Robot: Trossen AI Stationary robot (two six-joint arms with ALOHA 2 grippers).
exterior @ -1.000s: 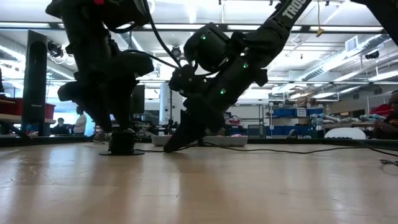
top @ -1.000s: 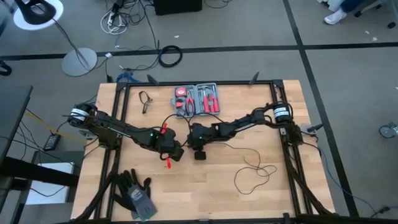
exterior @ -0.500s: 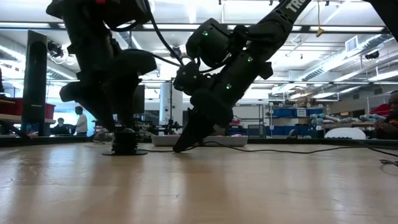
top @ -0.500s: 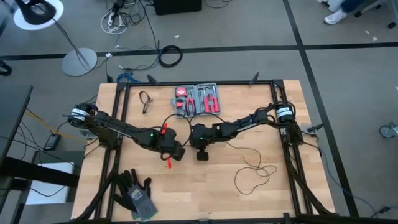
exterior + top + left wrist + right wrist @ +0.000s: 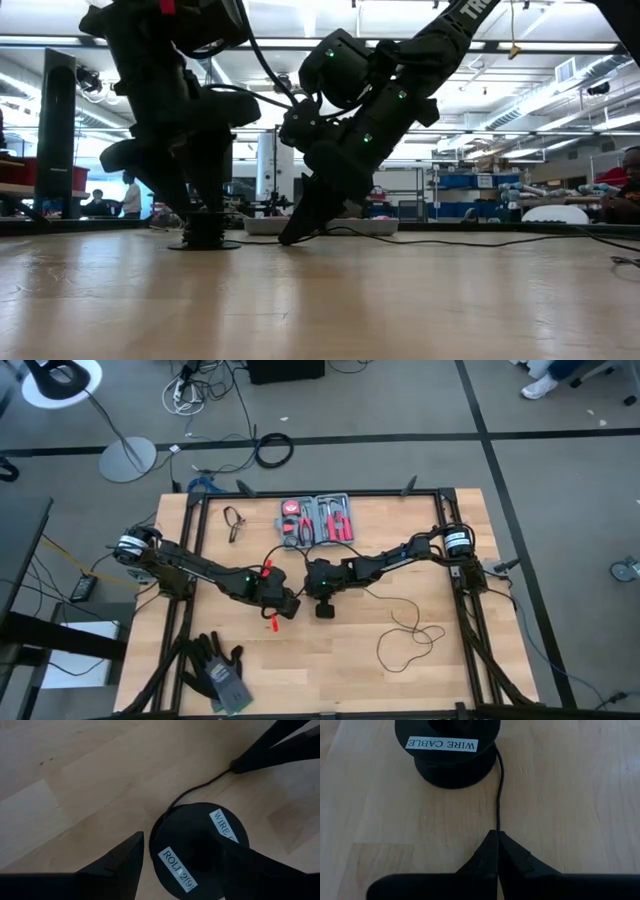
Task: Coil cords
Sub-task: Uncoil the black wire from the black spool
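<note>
Right claw [image 5: 497, 836] is closed, pinching the wire [image 5: 499, 785]. Wire runs straight toward twelve o'clock to the spool [image 5: 200, 852] at bench centre, which the open left claw [image 5: 192, 857] straddles.

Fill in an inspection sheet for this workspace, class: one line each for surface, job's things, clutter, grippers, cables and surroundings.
Surface: wooden table, inside a black frame.
Job's things: black wire lying in loose loops on the right half; it runs to a black spool labelled WIRE CABLE, upright at mid-table.
Clutter: red tool kit open at the far edge; gloves at the near left corner.
Grippers: left gripper open, fingers either side of the spool; right gripper shut on the wire beside the spool.
Cables: more cords on the floor beyond the table.
Surroundings: lamp stand, shelving; people far off.
</note>
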